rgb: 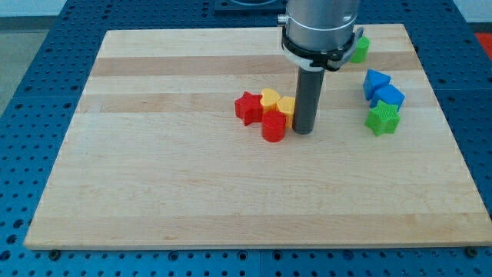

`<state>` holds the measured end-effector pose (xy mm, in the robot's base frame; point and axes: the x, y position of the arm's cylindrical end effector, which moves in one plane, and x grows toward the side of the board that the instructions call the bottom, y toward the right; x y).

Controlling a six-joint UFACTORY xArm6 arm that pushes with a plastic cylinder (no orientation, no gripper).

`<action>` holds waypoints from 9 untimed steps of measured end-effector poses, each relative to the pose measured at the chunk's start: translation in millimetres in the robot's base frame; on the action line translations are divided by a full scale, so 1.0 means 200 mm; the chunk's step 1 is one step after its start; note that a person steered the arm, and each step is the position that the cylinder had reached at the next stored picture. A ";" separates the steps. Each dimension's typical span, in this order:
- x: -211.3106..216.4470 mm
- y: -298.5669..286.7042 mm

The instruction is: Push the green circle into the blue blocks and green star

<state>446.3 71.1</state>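
Note:
The green circle sits near the view's top right, partly hidden behind the arm's grey housing. Two blue blocks lie at the right, and the green star touches the lower blue one from below. My tip stands near the board's middle, right against a yellow block and next to a red cylinder. The tip is well left of and below the green circle.
A cluster by my tip holds a red star, a yellow heart, the other yellow block and the red cylinder. The wooden board lies on a blue perforated table.

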 end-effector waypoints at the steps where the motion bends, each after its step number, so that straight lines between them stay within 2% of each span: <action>1: 0.00 0.00; 3: -0.09 0.19; 4: -0.23 0.19; 7: -0.88 0.19; 8: -1.07 0.27; 9: -1.16 0.43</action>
<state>213.6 157.9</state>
